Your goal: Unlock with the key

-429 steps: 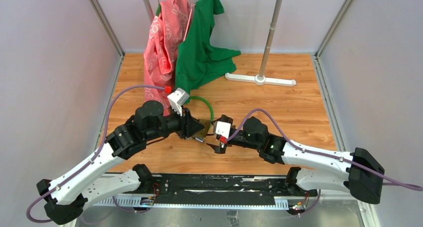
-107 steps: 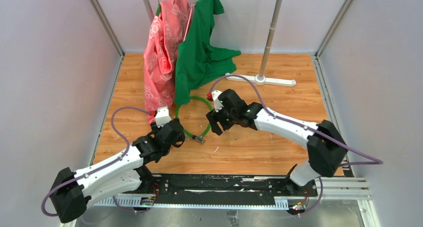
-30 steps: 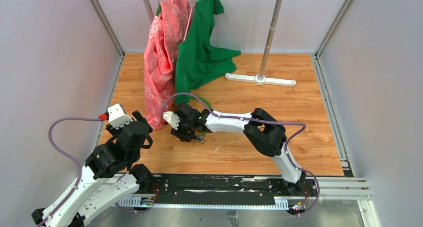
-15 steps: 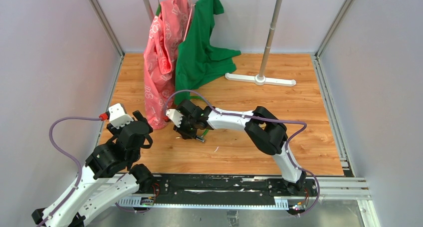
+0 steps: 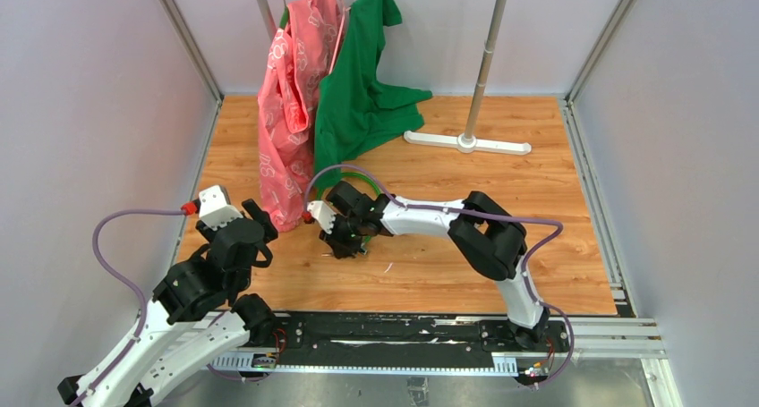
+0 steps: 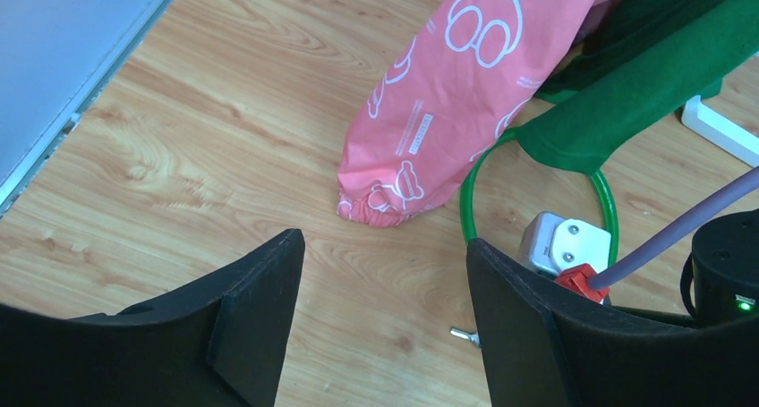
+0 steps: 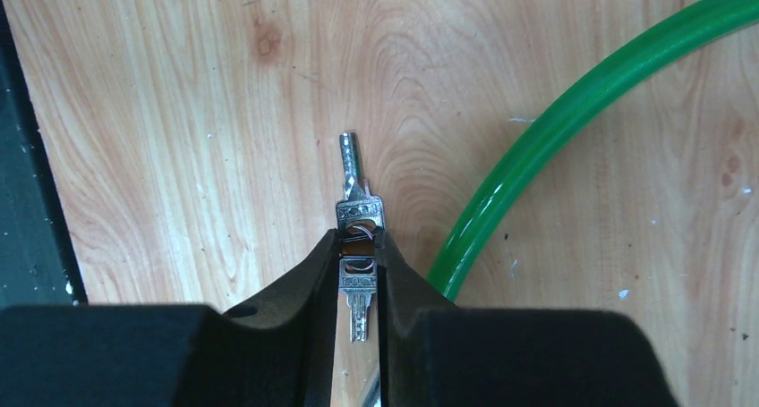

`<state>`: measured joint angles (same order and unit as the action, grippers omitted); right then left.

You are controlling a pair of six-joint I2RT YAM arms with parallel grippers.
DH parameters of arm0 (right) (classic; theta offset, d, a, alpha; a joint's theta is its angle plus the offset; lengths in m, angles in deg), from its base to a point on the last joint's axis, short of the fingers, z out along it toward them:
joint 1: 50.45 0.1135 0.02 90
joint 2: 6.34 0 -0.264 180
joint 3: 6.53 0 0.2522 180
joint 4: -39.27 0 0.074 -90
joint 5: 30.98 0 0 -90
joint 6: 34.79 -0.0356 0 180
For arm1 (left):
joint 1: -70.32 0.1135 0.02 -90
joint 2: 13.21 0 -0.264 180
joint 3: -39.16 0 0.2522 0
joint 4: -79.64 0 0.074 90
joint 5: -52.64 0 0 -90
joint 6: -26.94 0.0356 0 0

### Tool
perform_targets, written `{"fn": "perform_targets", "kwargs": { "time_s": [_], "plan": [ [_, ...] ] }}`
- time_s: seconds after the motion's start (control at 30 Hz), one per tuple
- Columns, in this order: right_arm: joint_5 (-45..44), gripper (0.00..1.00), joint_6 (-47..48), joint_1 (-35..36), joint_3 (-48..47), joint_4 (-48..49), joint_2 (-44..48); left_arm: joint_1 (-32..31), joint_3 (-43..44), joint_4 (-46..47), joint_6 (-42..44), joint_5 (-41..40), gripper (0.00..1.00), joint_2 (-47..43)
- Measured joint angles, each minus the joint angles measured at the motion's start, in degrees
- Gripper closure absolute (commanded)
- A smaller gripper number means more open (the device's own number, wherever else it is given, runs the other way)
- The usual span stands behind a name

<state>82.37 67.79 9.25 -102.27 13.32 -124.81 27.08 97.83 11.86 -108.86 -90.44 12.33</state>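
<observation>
We see the right gripper [image 7: 358, 239] with fingers clamped on the head of the key [image 7: 359, 212], blade pointing away, just beside the green cable lock [image 7: 537, 130]; the left gripper [image 6: 385, 282] hangs apart from that lock, fingers spread wide

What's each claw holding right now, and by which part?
The right claw pinches the small silvery key by its flat head, shaft poking out ahead. The left claw is open, holding nothing.

Silvery key [image 7: 361, 213], green cable [image 7: 573, 112], pink cloth [image 6: 447, 94] w/ white bears, wood-grain table [image 5: 573, 174].
</observation>
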Motion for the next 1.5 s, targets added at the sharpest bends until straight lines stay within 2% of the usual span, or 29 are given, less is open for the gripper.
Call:
{"fn": "perform_targets", "kwargs": {
  "time_s": [0.8,0.97,1.23,1.5],
  "plan": [
    [2.16,1.00,-3.69,-0.02,7.13,3.69,7.28,0.00,-0.79,3.13,2.29,5.27,0.31,-0.13],
    [2.27,1.00,-4.20,-0.28,9.20,4.57,10.14,0.02,-2.01,6.21,4.85,9.55,0.32,-0.20],
    [2.36,1.00,-5.75,-2.62,14.97,6.16,20.06,0.04,-2.51,11.52,8.63,18.01,0.35,0.46],
    [-0.35,1.00,-7.32,-3.50,20.44,6.67,29.55,0.04,-2.89,17.75,12.20,29.55,0.38,4.15]
  ]
}}
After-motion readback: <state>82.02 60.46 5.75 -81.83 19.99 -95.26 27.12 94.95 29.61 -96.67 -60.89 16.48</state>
